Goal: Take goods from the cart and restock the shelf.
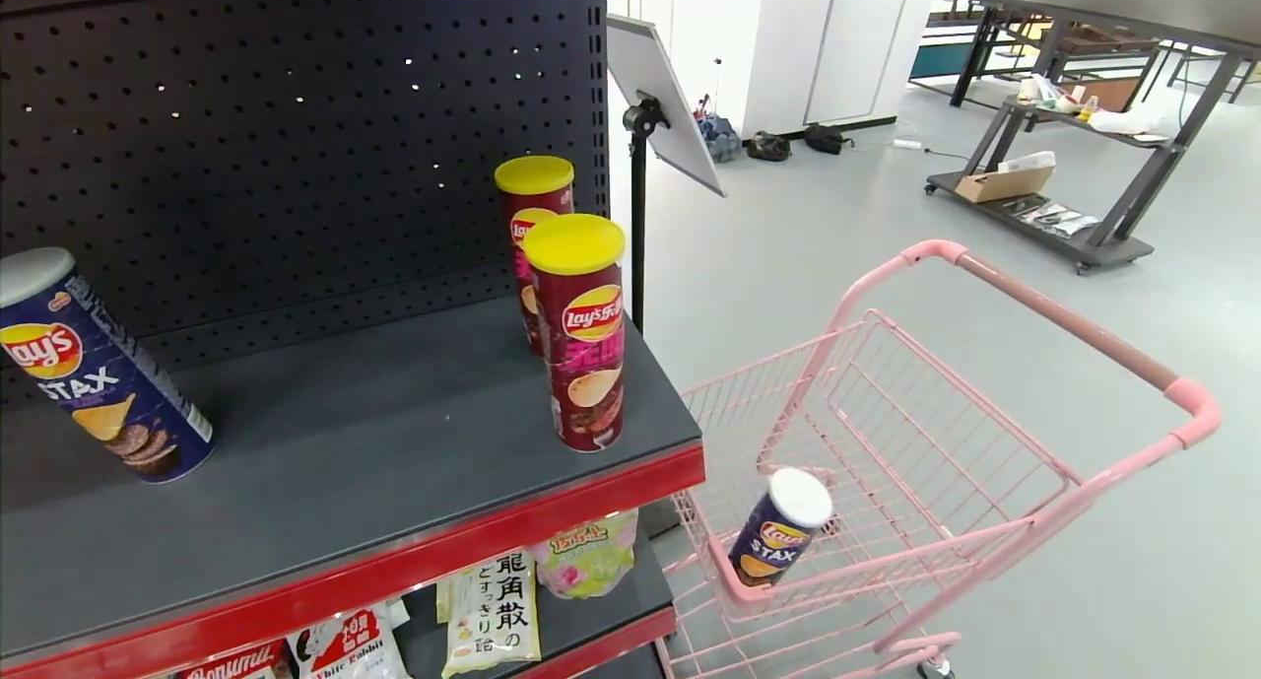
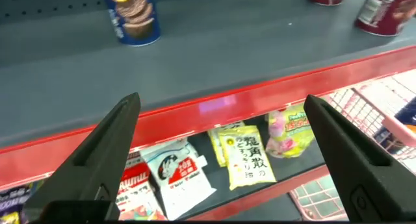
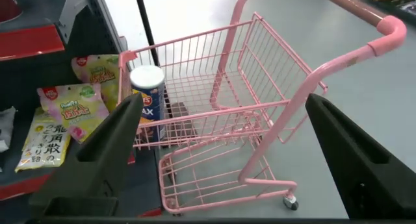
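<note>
You have a blue cardboard chip tube with a white lid (image 1: 780, 529) leaning in a corner of the pink wire cart (image 1: 1059, 316), just beside the dark grey, red-edged shelf (image 1: 374, 433). Your left gripper (image 2: 221, 100) and right gripper (image 3: 222, 100) both have their fingers spread apart, empty.

On the top shelf (image 1: 345, 442), the rear red chip can (image 1: 532, 191) stands half hidden behind the front red chip can (image 1: 581, 334). The left edge of the head view clips the shelved blue chip can (image 1: 99, 364). The left wrist view's top edge cuts all 3 down to their bases. The red shelf lip (image 1: 394, 561) covers the tops of the snack bags (image 1: 493, 610) below. In the cart (image 1: 985, 295), the pink rim hides the base of the carted blue chip can (image 1: 783, 531), and one finger (image 3: 110, 146) of the right pincer (image 3: 222, 99) masks its side.
</note>
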Robot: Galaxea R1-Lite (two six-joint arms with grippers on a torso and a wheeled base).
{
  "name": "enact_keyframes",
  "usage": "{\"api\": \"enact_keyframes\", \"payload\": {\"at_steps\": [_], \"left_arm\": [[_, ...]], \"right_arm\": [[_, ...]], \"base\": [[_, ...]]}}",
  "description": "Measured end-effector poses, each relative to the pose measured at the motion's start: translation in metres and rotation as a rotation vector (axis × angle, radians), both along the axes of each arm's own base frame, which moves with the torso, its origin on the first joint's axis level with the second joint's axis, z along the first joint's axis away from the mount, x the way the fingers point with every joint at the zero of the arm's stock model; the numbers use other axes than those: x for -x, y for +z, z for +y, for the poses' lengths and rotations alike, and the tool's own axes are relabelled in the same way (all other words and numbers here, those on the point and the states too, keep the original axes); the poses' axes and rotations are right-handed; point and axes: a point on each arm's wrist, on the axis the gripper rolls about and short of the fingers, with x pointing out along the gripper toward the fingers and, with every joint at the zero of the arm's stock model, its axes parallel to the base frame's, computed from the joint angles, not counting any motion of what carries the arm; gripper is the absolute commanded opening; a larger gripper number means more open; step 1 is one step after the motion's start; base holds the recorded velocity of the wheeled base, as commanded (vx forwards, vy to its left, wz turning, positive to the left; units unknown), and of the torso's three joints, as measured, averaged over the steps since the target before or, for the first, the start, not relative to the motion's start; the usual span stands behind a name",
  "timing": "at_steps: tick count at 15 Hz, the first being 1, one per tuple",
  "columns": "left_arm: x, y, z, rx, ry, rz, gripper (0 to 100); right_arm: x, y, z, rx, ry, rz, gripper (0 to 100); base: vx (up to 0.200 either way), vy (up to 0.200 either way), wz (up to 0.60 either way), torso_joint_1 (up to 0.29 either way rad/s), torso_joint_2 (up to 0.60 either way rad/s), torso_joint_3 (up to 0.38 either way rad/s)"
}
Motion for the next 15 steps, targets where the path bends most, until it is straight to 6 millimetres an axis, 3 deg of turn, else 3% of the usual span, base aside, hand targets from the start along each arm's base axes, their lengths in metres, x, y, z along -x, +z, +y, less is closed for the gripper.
{"api": "enact_keyframes", "payload": {"at_steps": [15], "left_arm": [[0.0,0.0,0.0,0.001,0.0,0.0,100]], "right_arm": [[0.0,0.0,0.0,0.0,0.0,0.0,100]], "base": [[0.0,0.0,0.0,-0.143,0.37,0.229]]}}
